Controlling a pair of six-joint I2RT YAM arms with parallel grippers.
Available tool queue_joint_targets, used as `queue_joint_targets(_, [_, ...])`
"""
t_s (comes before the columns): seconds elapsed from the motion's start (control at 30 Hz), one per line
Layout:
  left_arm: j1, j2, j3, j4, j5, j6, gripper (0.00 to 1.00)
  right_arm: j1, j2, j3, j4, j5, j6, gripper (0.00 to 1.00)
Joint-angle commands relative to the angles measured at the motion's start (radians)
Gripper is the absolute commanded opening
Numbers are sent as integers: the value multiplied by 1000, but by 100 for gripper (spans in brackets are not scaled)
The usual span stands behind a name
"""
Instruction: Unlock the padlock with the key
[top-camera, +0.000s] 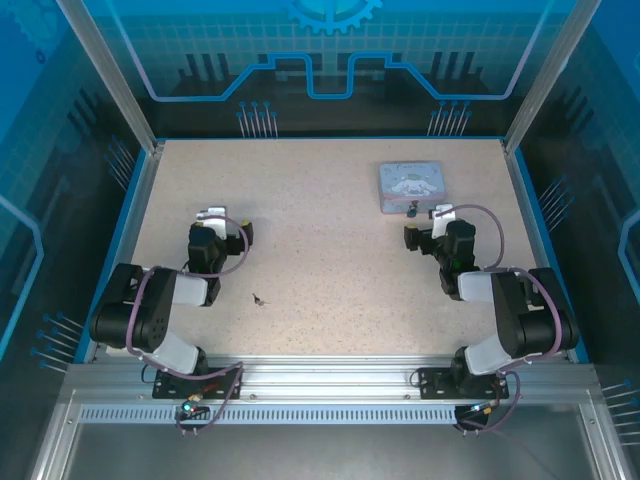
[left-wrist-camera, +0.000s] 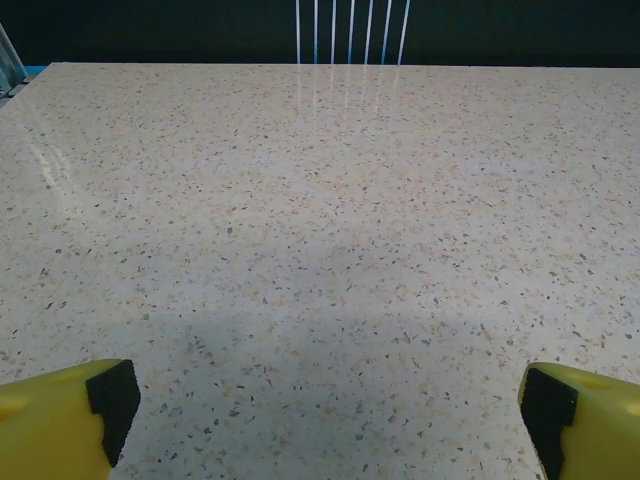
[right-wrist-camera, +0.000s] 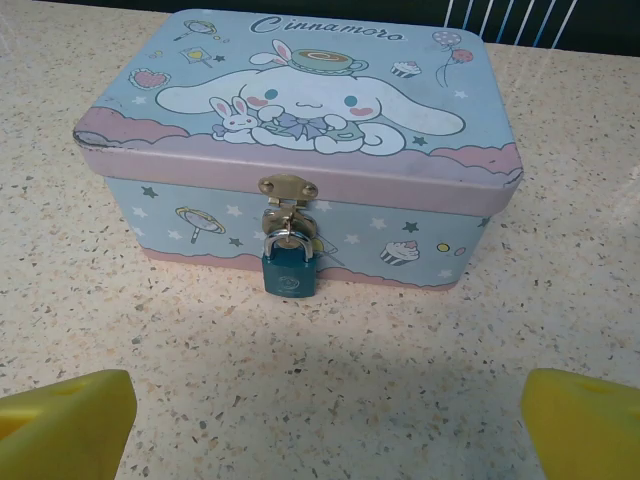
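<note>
The opening step is not yet begun. The key (top-camera: 258, 299) lies loose on the table (top-camera: 330, 260) between the arms, nearer the left one. It is well apart from the padlock (right-wrist-camera: 291, 270), which hangs closed on the hasp of the cartoon-print tin (right-wrist-camera: 300, 110), facing the right fingers (right-wrist-camera: 60, 420). These and the left fingers (left-wrist-camera: 50, 420) gape wide, holding nothing. Next, I'd judge, comes a careful pinch of that thin key.

Speckled beige table (top-camera: 330, 200), cartoon tin (top-camera: 412, 187) far R, tiny key (top-camera: 259, 299) front-L of centre
</note>
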Motion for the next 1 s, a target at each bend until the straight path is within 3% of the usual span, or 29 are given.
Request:
queue_joint_targets(0.0, [8,-1,6,2,33,1,99,-10,-3,17,6,-11,-17,100])
queue_joint_targets(0.47, [43,-2,28,-40,52,-37,99,-24,-5,15,6,-37,-13,100])
queue_joint_targets(0.57, [42,-19,20,-37,45,-38,99,-21,-30,13,-8,15,8,100])
queue_joint_targets(0.73, [40,-141,61,-212,1,-47,99,-15,-229,41,-220,146,61,100])
queue_joint_targets(0.83, [33,-203,118,-355,-10,-46,99,-46,-300,173,-531,222,289,100])
queue_joint_targets(0.97, [29,-273,224,-556,-9,-142,99,-172,-228,427,-867,85,485,100])
